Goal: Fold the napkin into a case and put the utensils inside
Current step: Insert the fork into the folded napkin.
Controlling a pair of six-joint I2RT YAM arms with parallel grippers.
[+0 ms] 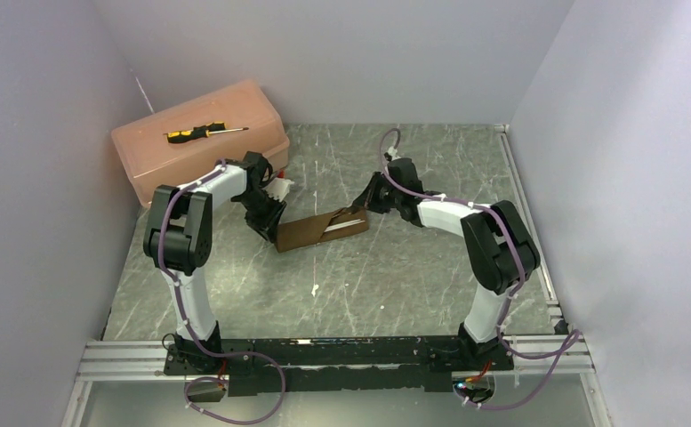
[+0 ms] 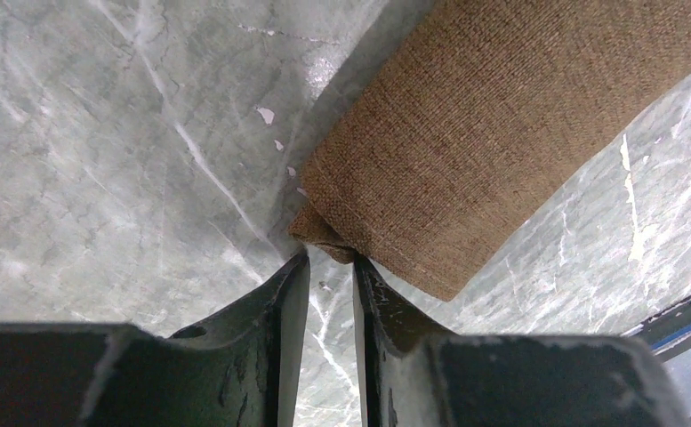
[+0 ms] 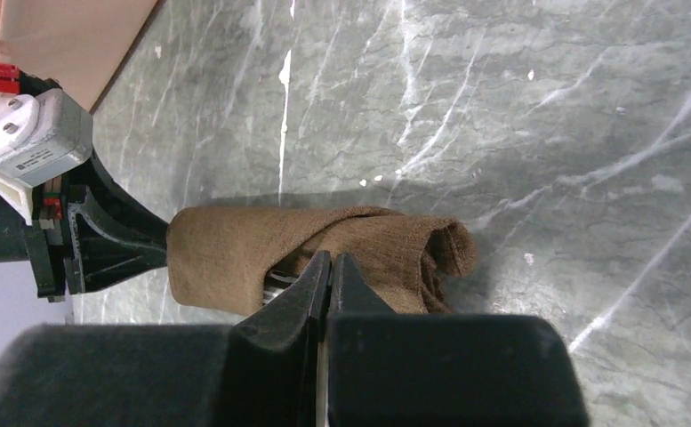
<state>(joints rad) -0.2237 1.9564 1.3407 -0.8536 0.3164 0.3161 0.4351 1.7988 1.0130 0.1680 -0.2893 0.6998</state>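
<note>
Left fingers (image 2: 293, 294) pinch the case's (image 2: 493, 124) corner at their tips; right fingers (image 3: 310, 289) pressed together, the case just beyond their tips.

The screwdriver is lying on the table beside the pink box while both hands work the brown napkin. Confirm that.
Not quite. The screwdriver lies on top of the pink box, not on the table beside it; the top external view shows this. The rest holds: the left hand and the right hand are both at the brown napkin.

case (image 1: 322, 231) mid-table, utensils (image 1: 346, 229) seemingly inside; box (image 1: 201, 138) behind-left
</note>
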